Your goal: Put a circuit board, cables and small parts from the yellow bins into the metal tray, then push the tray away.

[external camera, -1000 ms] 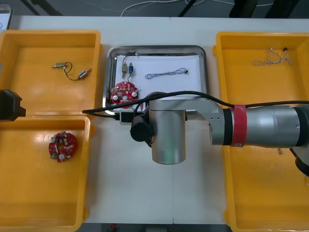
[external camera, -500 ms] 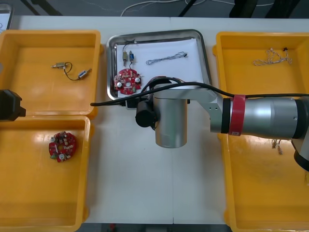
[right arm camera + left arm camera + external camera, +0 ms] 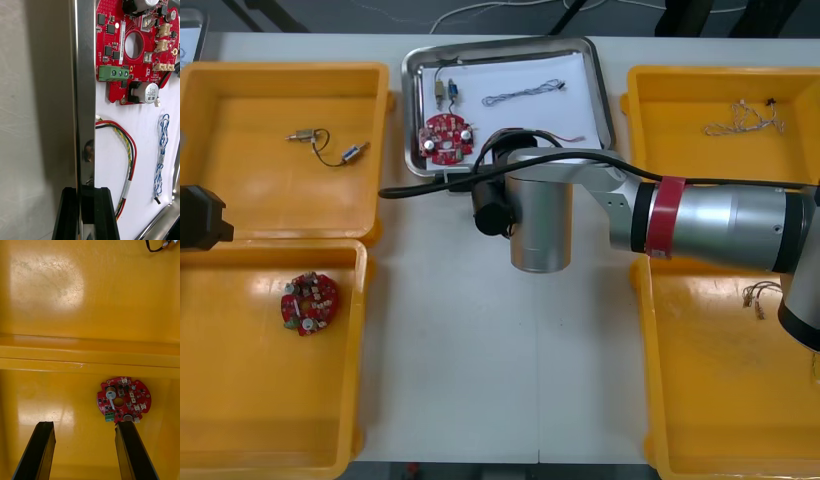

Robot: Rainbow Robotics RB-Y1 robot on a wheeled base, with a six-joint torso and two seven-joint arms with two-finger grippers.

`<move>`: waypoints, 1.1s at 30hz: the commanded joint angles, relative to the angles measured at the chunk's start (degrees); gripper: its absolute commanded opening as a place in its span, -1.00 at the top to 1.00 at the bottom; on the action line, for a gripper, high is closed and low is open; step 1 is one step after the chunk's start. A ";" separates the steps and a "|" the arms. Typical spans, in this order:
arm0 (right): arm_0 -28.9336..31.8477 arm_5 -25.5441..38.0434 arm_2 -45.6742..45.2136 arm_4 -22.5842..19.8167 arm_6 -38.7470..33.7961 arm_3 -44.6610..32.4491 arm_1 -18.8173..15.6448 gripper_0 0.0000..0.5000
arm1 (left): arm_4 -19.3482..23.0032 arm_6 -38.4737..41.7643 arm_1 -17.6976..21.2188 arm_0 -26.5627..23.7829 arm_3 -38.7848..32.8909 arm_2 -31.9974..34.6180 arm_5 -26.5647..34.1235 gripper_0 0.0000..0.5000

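At upper centre of the front view, the metal tray point(image 3: 605, 95) sits between the two upper yellow bins, its top rim close to the table's point(image 3: 480, 380) far edge. It looks slightly skewed against the bin walls.

Tray contents:
- circuit board point(image 3: 446, 138), lower-left corner of the tray
- small metal parts point(image 3: 442, 92), just above the board
- blue and white cable point(image 3: 525, 95), to their right
- red and yellow cable point(image 3: 133, 150), lying between the tray's rim and the blue and white cable in the right wrist view

Loading appears complete. Step in hand, by my reading, is the push.

The right arm reaches in from the right of the frame to the tray's lower rim. The right gripper point(image 3: 85, 189) pinches that rim point(image 3: 84, 93), one finger outside the wall and one inside on the white liner.

The left gripper point(image 3: 84, 425) is parked at the left edge, fingers spread, over the lower-left bin point(image 3: 365, 350). A spare board point(image 3: 123, 400) lies there beyond its fingertips.

Notes for doing it well:
- Little table seems left ahead, so any further travel should be short and slow.
- Drive straight toward the top of the frame. A sideways component would likely swing the tray into a bin wall.
- Keep the wrist level; lifting the pinched rim could tip the tray and slide the cables.
- The inner finger sits near the red and yellow cable. On release, open first, then rise straight up to avoid snagging it.
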 commanded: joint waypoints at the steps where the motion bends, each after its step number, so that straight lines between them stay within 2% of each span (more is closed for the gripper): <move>1: -2.31 -1.01 -2.54 0.37 1.52 2.64 2.62 1.00 | -0.10 -3.92 2.39 1.06 -1.78 1.74 0.36 -0.88; 10: -2.31 -2.77 -2.89 0.20 1.09 4.75 3.23 1.00 | -0.10 -3.92 2.39 1.06 -1.78 1.74 0.36 -0.89; 11: -2.23 -2.94 -2.97 0.11 1.09 4.83 3.23 0.79 | -0.10 -3.92 2.39 1.06 -1.78 1.74 0.36 -0.88; 12: -2.31 -3.12 -2.97 -0.07 1.09 4.92 3.23 0.45 | -0.10 -3.92 2.39 1.06 -1.78 1.74 0.36 -0.89; 13: -2.31 -3.30 -2.97 -0.15 1.17 4.92 3.23 0.01 | -0.10 -3.92 2.39 1.06 -1.78 1.74 0.36 -0.89; 14: -2.31 -3.30 -2.97 -0.15 1.26 4.92 3.23 -0.27 | -0.10 -3.92 2.39 1.06 -1.78 1.74 0.36 -0.89; 15: -2.23 -3.30 -2.97 -0.24 1.35 4.92 3.14 -0.77 | -0.10 -3.92 2.39 1.06 -1.78 1.74 0.36 -0.89; 16: -2.23 -3.30 -2.89 -0.24 1.44 4.92 3.23 -0.96 | -0.10 -3.92 2.39 1.06 -1.78 1.74 0.36 -0.89; 20: -2.23 -3.12 -2.97 -0.68 1.96 4.22 3.14 -1.00 | -0.10 -3.92 2.39 1.06 -1.78 1.74 0.36 -0.88; 26: -2.31 -1.45 -4.38 -4.64 2.84 0.97 1.65 -1.00 | -0.10 -3.92 2.39 1.06 -1.78 1.74 0.36 -0.89; 33: -2.23 7.78 -6.05 -5.69 3.81 -6.06 -0.11 -1.00 | -0.10 -3.92 2.39 1.06 -1.78 1.74 0.36 -0.89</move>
